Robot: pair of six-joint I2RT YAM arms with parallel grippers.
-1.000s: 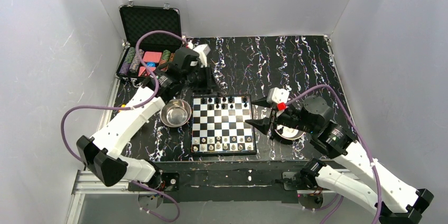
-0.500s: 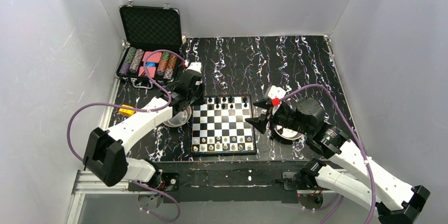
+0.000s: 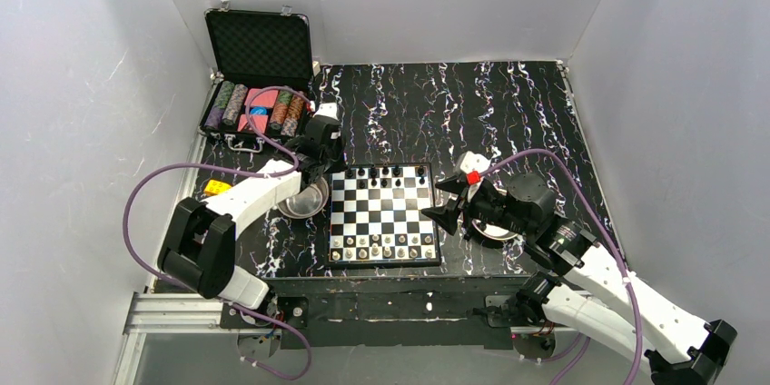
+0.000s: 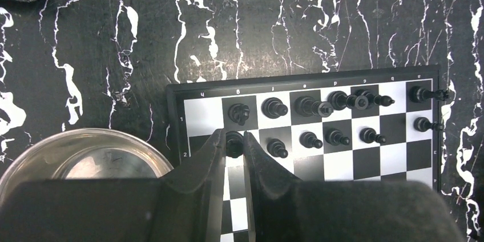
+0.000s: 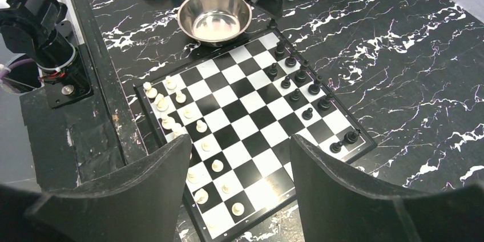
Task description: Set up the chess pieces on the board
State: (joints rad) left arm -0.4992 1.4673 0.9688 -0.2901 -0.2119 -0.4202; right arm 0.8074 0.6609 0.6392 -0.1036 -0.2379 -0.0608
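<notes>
The left tool is almost closed, pinching a black pawn at the second row by the far left corner of the chessboard, just beside a steel bowl. The right tool stands wide open and holds nothing, near the board's right edge. Black pieces line the far rows and white pieces the near rows, on the bench.

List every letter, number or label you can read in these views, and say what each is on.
"1", "2": on the board's side rim, left wrist view.
"h": upside down on its far rim, same view; the neighbouring letters are too blurred to be sure of.
Poker chips in the case: markings too small to read.
Nothing else legible.
</notes>
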